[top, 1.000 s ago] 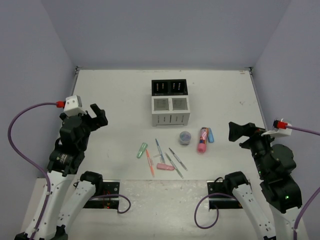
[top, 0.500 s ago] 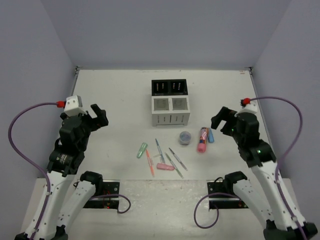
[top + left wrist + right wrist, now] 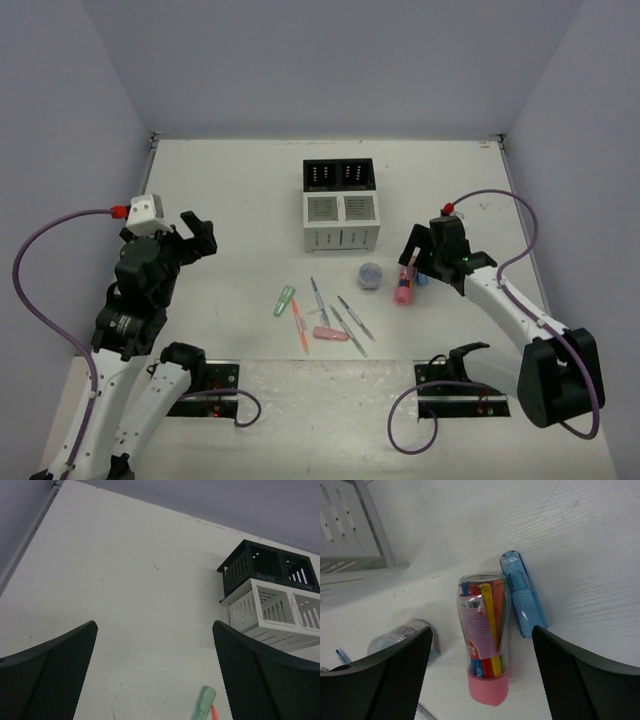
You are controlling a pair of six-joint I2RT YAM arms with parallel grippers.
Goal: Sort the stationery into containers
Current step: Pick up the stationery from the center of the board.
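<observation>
1. The right claw [image 3: 481,630] is spread wide; its two black fingers [image 3: 380,680] fill the lower corners of the right wrist view; I cannot tell whether they touch anything.
2. Between those fingers a clear tube [image 3: 484,640] lies on the table [image 3: 230,190]; its pink cap points to the bottom of the frame and coloured sticks show inside it.
3. A blue marker [image 3: 522,600] lies just beside the tube on its right, tilted; a grey-blue puck [image 3: 405,635] sits to the tube's left, near the left-hand finger.
4. The left claw [image 3: 155,625] is also spread, with nothing between its pads; in the top view it hangs at the left of the frame, well apart from the stationery.
5. The organizer [image 3: 340,205] stands at upper centre of the top view; its two black bins are at the back and its two white bins at the front.
6. Below the organizer, at lower centre, the rest lies loose on the table: a green marker [image 3: 285,300], an orange pen [image 3: 299,325], a blue pen [image 3: 318,298], a pink eraser [image 3: 330,334] and two grey pens [image 3: 355,318].
</observation>
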